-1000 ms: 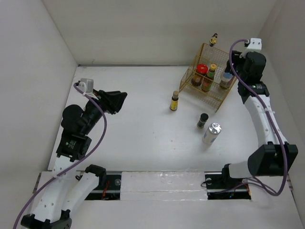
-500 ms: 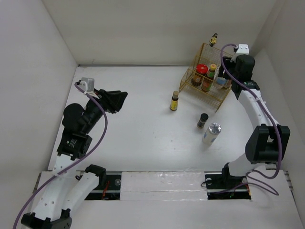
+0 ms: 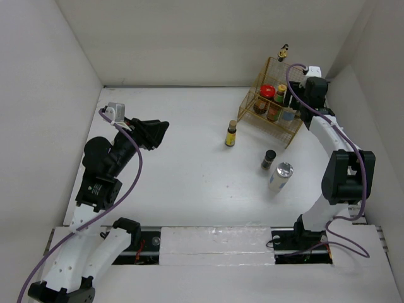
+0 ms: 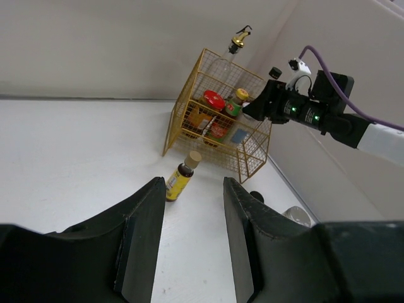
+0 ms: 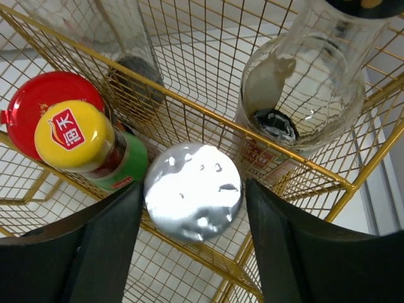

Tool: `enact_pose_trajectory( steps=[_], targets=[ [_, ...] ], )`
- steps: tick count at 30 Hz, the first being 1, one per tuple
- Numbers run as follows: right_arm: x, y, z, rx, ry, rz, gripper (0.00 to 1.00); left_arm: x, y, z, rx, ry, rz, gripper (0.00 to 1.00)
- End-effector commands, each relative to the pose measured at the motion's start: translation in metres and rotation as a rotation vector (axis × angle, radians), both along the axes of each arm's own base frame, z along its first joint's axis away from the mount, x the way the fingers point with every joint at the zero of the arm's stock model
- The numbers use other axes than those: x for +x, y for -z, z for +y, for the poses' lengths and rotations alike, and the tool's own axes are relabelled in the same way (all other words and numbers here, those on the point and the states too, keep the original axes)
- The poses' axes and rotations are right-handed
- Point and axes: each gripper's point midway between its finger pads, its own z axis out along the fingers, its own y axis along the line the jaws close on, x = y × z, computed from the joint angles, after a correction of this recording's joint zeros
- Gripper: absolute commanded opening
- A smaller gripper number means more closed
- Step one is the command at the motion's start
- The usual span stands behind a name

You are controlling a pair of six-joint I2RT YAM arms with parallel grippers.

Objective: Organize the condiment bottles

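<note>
My right gripper (image 3: 295, 108) (image 5: 194, 187) reaches into the gold wire basket (image 3: 273, 66), open, its fingers on either side of a silver-capped bottle (image 5: 192, 199) with a gap on the right side. That bottle (image 3: 289, 114) stands in the basket beside a yellow-capped green bottle (image 5: 74, 136), a red-capped jar (image 5: 44, 101) and a clear glass bottle (image 5: 303, 95). On the table stand a yellow-labelled brown bottle (image 3: 231, 134) (image 4: 180, 178), a small black-capped bottle (image 3: 268, 159) and a white silver-capped bottle (image 3: 279, 176). My left gripper (image 3: 154, 134) (image 4: 194, 184) hangs open and empty at the left.
A tall clear bottle with a gold pourer (image 3: 283, 50) rises at the basket's back corner. White walls close in the table on the left, back and right. The basket sits close to the right wall.
The right arm has swung left over the basket with the silver-capped bottle, which now stands inside it, and its jaws have widened a little. The left arm has not moved.
</note>
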Motion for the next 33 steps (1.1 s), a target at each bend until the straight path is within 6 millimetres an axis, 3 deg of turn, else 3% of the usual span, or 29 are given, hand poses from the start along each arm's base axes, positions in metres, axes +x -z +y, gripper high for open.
enact_pose_trajectory(
  steps=[1, 2, 4, 8, 10, 12, 13, 15, 16, 19, 20, 23, 27, 33],
  targets=[
    [0.012, -0.041, 0.001, 0.021, 0.003, -0.133, 0.74, -0.006, -0.025, -0.001, -0.028, 0.015, -0.073, 0.38],
    [0.010, -0.041, 0.006, 0.021, -0.006, -0.133, 0.77, -0.007, -0.025, -0.002, -0.026, 0.024, -0.073, 0.38],
    [0.004, -0.060, 0.004, 0.017, 0.003, -0.171, 0.85, -0.007, -0.025, -0.002, -0.026, 0.024, -0.073, 0.38],
    [-0.019, -0.107, 0.007, 0.012, 0.005, -0.259, 0.88, -0.007, -0.025, -0.002, -0.026, 0.024, -0.073, 0.38],
    [-0.047, -0.131, 0.010, 0.008, 0.012, -0.303, 0.88, -0.009, -0.024, -0.002, -0.027, 0.024, -0.075, 0.39],
    [-0.071, -0.133, 0.021, 0.012, 0.016, -0.313, 0.90, -0.009, -0.024, -0.002, -0.027, 0.024, -0.075, 0.42],
    [-0.099, -0.124, 0.028, 0.041, 0.023, -0.316, 0.93, -0.009, -0.024, -0.002, -0.027, 0.024, -0.075, 0.44],
    [-0.129, -0.104, 0.049, 0.063, 0.020, -0.310, 0.95, -0.009, -0.024, -0.002, -0.027, 0.024, -0.075, 0.49],
    [-0.154, -0.082, 0.052, 0.072, 0.023, -0.297, 0.97, -0.009, -0.024, -0.002, -0.027, 0.024, -0.075, 0.54],
    [-0.193, -0.049, 0.066, 0.116, 0.021, -0.223, 1.00, -0.011, -0.024, -0.004, -0.032, 0.044, -0.070, 0.59],
    [-0.216, -0.034, 0.065, 0.135, 0.026, -0.172, 1.00, -0.012, -0.024, -0.006, -0.039, 0.054, -0.065, 0.61],
    [-0.259, -0.020, 0.066, 0.159, 0.014, -0.101, 1.00, -0.017, -0.028, -0.007, -0.042, 0.071, -0.083, 0.61],
    [-0.286, -0.015, 0.064, 0.221, 0.024, -0.082, 1.00, -0.020, -0.033, -0.003, -0.051, 0.052, -0.101, 0.61],
    [-0.285, 0.011, 0.081, 0.223, -0.018, 0.028, 1.00, -0.026, -0.036, -0.004, -0.050, 0.073, -0.114, 0.61]
  ],
)
